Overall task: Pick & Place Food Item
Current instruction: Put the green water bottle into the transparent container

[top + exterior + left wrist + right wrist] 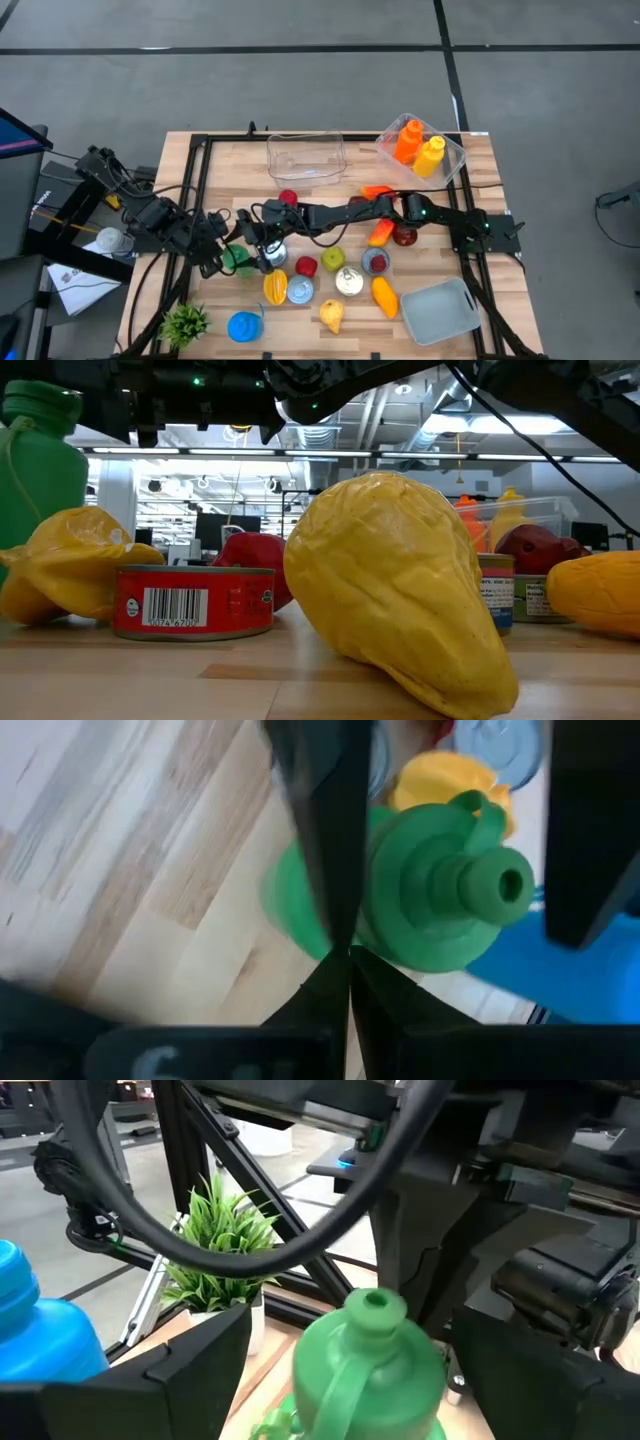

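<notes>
A green bottle [238, 258] [365, 1360] stands upright on the table among the food items. My right gripper [258, 248] [350, 1320] reaches level from the table's right, open, with one finger [310, 820] on each side of the bottle's upper part [440, 900]. My left gripper [215, 252] [350, 970] points steeply down just left of the bottle, shut, with nothing between its fingers. Close by lie a yellow star fruit, a red apple [306, 267], a green apple [333, 259] and several cans [349, 281]. My left gripper's shut tips stand right at the bottle's shoulder [300, 920]; I cannot tell whether they touch it. My right gripper's fingers stand level on either side of the bottle's upper body [330, 1380]; whether they touch it I cannot tell.
A blue bottle [243, 326], a small plant [185, 322] and a yellow fruit [331, 315] [400, 600] sit near the front edge. A grey tray [438, 310] is at the front right. A clear bin [306, 157] and a bin with two sauce bottles [422, 148] stand at the back.
</notes>
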Robot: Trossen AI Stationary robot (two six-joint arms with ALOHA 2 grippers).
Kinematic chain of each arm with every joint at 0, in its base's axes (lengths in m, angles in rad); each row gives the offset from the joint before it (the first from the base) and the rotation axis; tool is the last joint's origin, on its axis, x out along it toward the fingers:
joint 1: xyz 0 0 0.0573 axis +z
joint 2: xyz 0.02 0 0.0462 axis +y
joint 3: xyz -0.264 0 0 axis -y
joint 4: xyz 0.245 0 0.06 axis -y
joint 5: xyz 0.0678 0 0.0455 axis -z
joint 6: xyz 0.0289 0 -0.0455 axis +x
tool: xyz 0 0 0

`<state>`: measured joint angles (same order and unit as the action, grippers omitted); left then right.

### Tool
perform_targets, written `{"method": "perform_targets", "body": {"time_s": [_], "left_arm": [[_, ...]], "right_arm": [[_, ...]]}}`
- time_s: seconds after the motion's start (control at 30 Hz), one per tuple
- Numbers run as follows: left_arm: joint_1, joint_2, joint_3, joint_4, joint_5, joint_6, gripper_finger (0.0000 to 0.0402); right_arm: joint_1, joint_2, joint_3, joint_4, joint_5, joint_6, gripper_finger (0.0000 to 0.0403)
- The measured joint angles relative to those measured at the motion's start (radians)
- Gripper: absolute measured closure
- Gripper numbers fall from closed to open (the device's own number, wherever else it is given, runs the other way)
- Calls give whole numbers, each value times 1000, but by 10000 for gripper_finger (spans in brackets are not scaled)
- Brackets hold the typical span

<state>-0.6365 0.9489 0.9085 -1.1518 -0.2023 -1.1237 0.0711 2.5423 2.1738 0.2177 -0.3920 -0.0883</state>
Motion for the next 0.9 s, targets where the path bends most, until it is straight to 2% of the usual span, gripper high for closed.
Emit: {"method": "perform_targets", "body": {"time_s": [0.3,0.4,0.63,0.9], "left_arm": [[0,0,0,42,-12,25,401],[0,0,0,42,-14,25,401],[0,0,0,41,-15,26,401],[0,0,0,41,-15,27,401]], "right_arm": [[0,-1,0,-31,0,2,77],[2,-1,0,-31,0,2,105],[5,-1,0,-19,0,3,199],[3,-1,-1,-12,0,11,193]]}}
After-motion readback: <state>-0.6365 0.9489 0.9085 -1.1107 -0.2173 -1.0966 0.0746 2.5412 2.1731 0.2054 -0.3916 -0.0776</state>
